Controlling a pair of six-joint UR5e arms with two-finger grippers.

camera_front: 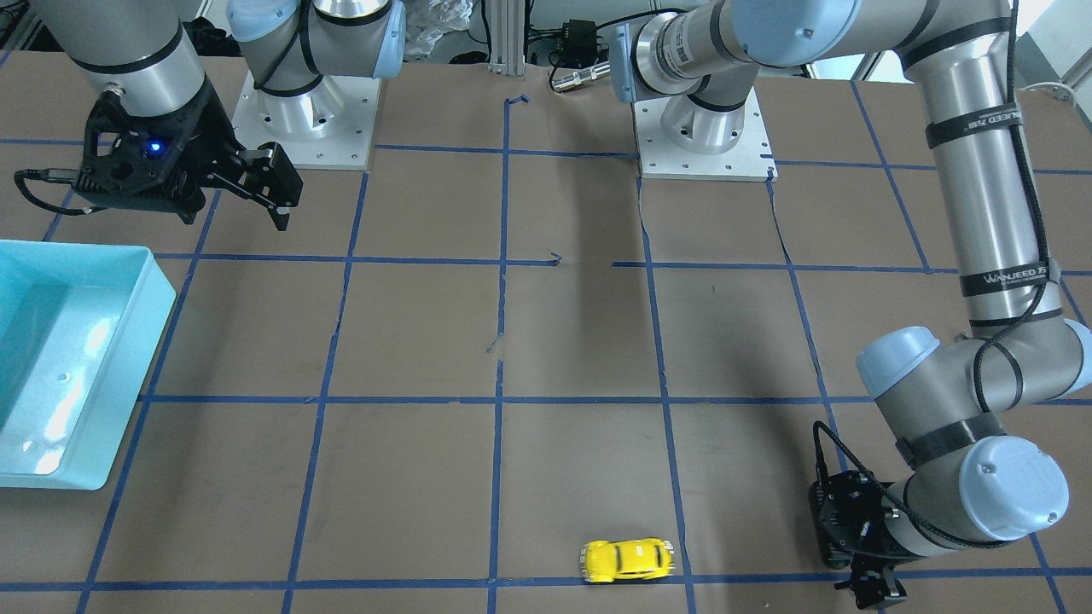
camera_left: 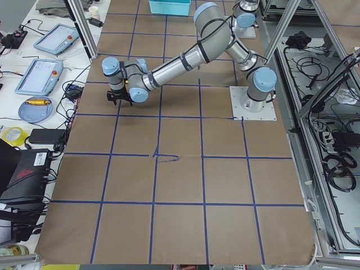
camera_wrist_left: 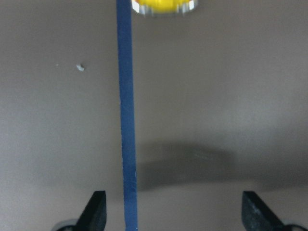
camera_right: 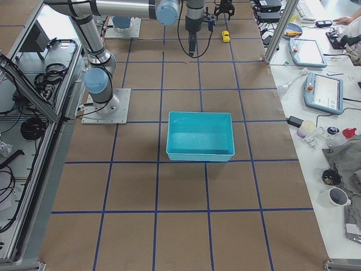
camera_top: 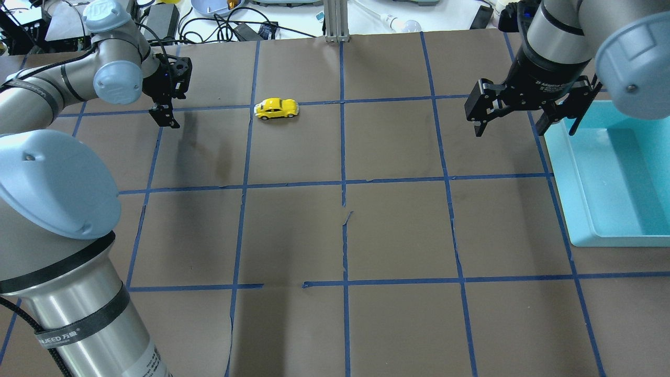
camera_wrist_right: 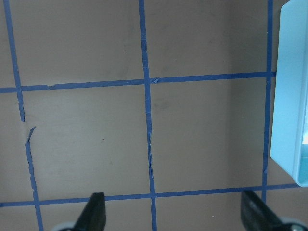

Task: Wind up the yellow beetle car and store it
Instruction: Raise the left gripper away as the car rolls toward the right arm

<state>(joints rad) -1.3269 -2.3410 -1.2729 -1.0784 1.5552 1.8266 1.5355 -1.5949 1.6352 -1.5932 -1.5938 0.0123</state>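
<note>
The yellow beetle car point(camera_top: 276, 108) stands on its wheels on the brown table, beside a blue tape line at the far side. It also shows in the front view point(camera_front: 629, 559) and at the top edge of the left wrist view point(camera_wrist_left: 163, 6). My left gripper point(camera_top: 167, 118) is open and empty, low over the table, apart from the car and to its left in the overhead view; its fingertips point(camera_wrist_left: 98, 207) frame bare table. My right gripper point(camera_top: 523, 123) is open and empty, hanging above the table beside the bin.
A light-blue bin point(camera_top: 570, 183) sits on the table's right side in the overhead view; it is empty, and its rim shows in the right wrist view point(camera_wrist_right: 279, 120). Blue tape lines point(camera_top: 344, 183) grid the table. Cables and devices lie beyond the far edge.
</note>
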